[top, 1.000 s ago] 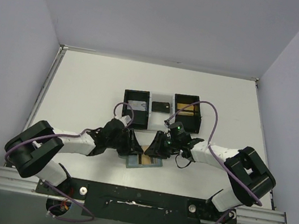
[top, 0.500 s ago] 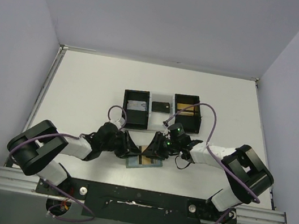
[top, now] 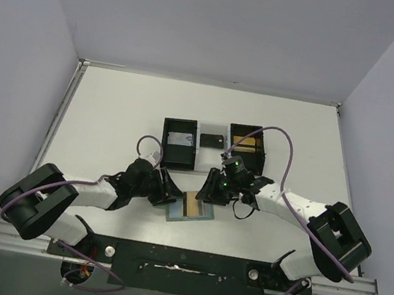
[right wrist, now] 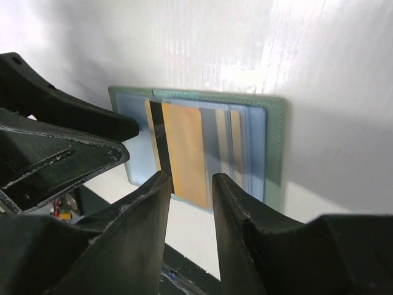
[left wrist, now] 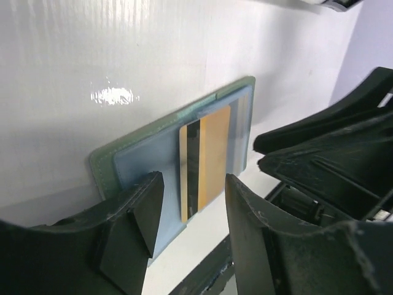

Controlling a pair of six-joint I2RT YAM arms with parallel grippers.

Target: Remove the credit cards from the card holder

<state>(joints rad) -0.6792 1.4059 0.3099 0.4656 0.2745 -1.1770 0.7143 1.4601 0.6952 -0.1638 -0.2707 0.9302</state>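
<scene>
Arms, mine, both bent inward and low near the middle of the near edge of the white table (top: 113, 103). My left gripper (top: 168, 192) and right gripper (top: 205, 192) face each other, each with jaws parted, pinching nothing. Between them the sage-green folding card holder (top: 190, 210) lies open and flat, with a gold-orange credit card (right wrist: 184, 153) sticking out. Two black open boxes (top: 180, 143) stand behind it, and pale walls (top: 31, 52) enclose the table.
</scene>
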